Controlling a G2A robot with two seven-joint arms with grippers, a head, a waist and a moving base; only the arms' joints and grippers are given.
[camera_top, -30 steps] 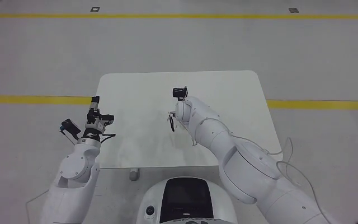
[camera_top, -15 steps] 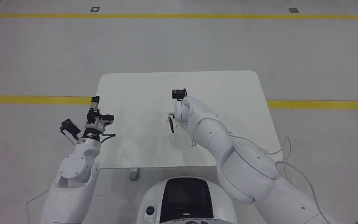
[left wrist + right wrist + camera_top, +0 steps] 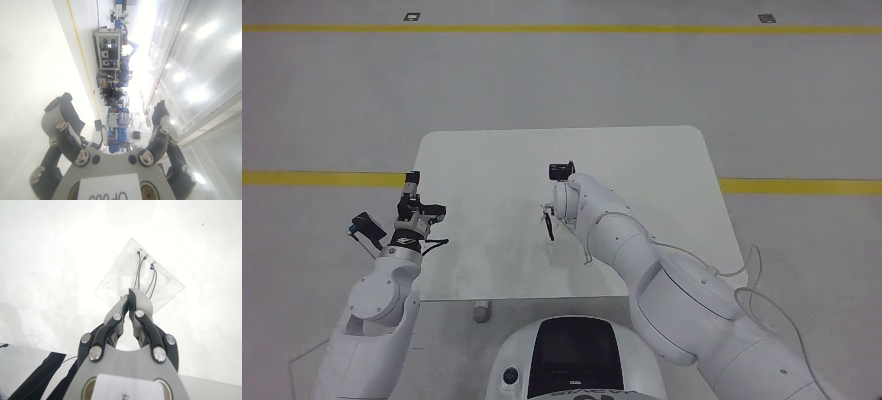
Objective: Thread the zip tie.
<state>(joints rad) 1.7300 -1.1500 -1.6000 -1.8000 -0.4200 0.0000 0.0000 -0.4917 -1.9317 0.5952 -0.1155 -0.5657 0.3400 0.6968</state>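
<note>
Two arms at one white worktop mid-frame in the top view, with grey floor and yellow lines around it. Left end effector at the worktop's left edge, right end effector near centre. Left wrist view: left end effector spread wide, nothing in it, facing a hall with racks and ceiling lights. Right wrist view: right end effector pinched closed over a clear tray holding black zip ties; can't tell if one is gripped.

white table, yellow floor line
</note>
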